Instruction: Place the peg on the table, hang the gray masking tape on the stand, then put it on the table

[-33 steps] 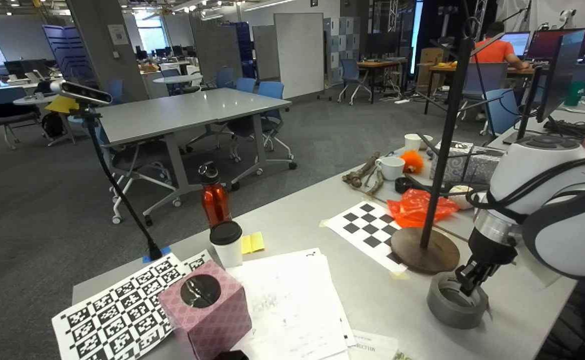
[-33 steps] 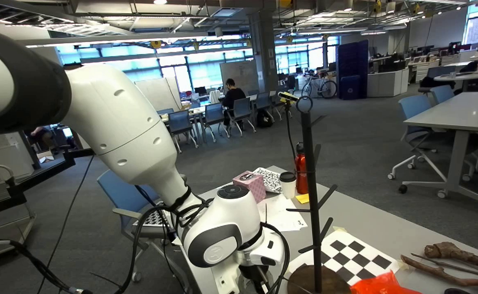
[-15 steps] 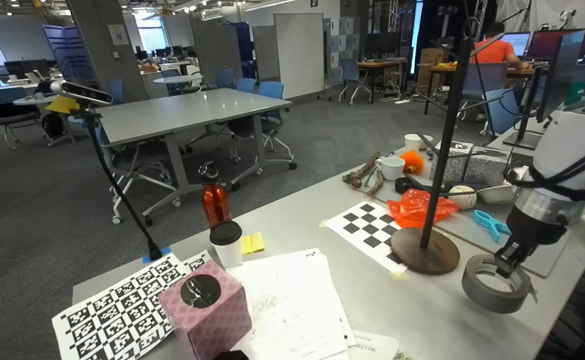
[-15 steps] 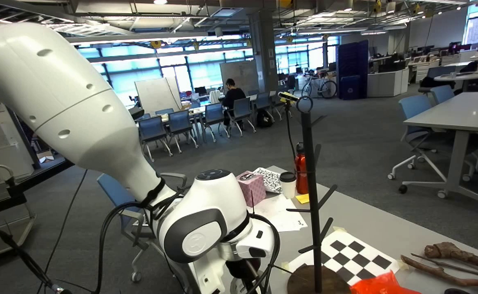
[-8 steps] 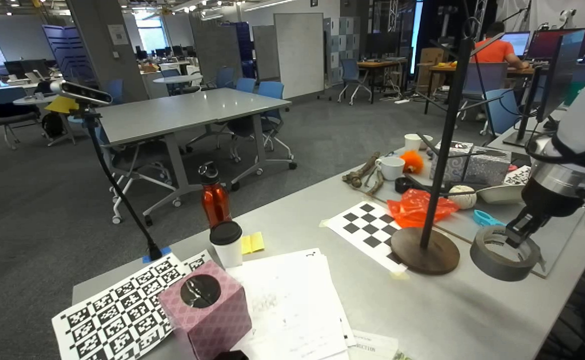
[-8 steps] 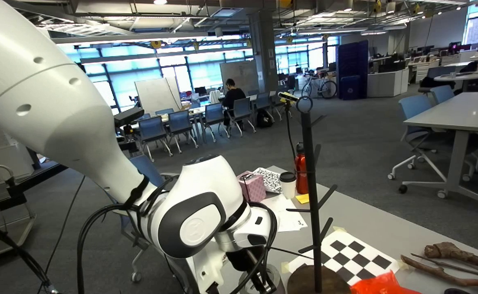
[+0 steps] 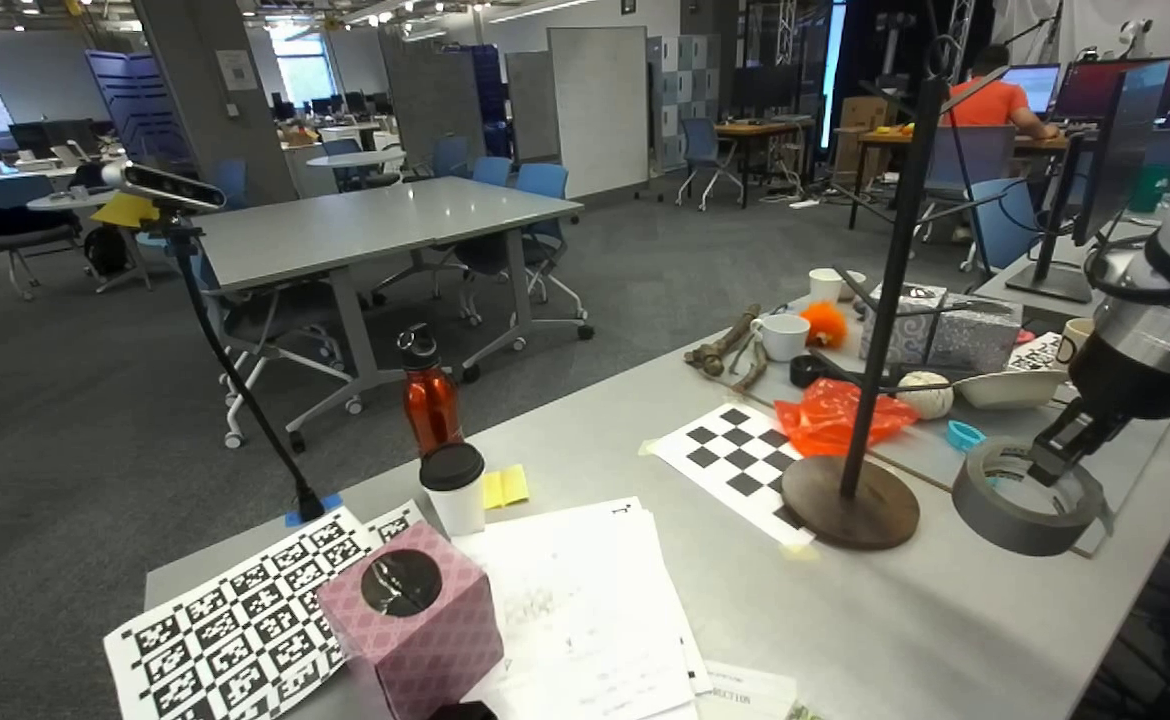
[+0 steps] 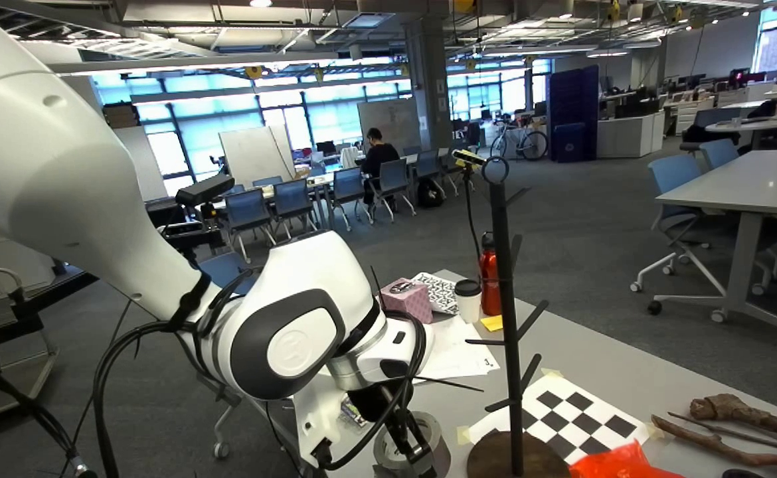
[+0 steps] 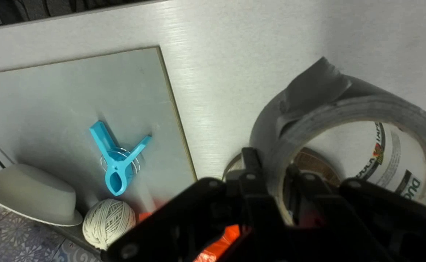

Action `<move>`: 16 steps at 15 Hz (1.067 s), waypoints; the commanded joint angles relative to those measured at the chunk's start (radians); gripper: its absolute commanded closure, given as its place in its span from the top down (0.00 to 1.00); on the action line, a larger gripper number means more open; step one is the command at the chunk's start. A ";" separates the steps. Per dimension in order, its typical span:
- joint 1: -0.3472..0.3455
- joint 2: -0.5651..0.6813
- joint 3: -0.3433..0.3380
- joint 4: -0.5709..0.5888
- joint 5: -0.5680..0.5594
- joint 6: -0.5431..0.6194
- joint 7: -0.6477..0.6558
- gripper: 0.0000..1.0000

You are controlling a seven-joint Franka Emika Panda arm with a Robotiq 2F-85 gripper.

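The gray tape roll (image 7: 1007, 522) hangs in the air above the table, slightly tilted. It also shows in an exterior view (image 8: 440, 451) and in the wrist view (image 9: 362, 107). My gripper (image 7: 1050, 462) is shut on its ring wall, one finger inside the hole and one outside, as the wrist view (image 9: 271, 167) shows. The dark stand (image 7: 880, 350) with several thin arms is upright on a round wooden base, left of the tape; it shows in an exterior view (image 8: 509, 312) too. A blue clip (image 9: 118, 165), likely the peg, lies on a gray board.
The gray board (image 9: 89, 98) lies by the table edge. A bowl (image 9: 31, 193), string ball (image 9: 108, 222) and red plastic (image 7: 835, 415) are near the stand. A checkered sheet (image 7: 735, 455), pink tissue box (image 7: 435, 640), cup (image 7: 457, 500) and bottle (image 7: 432, 405) stand farther off.
The tape has risen off the table in my gripper and moved right in an exterior view, toward the gray board. Stand and other objects have not moved.
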 commanded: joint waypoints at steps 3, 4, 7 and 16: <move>-0.057 0.009 0.055 0.002 -0.001 -0.003 -0.001 0.17; -0.057 0.010 0.055 0.002 -0.001 -0.003 -0.001 0.17; -0.069 0.011 0.057 0.011 -0.003 0.008 0.013 0.04; -0.163 -0.060 0.046 -0.001 -0.004 0.006 0.014 0.04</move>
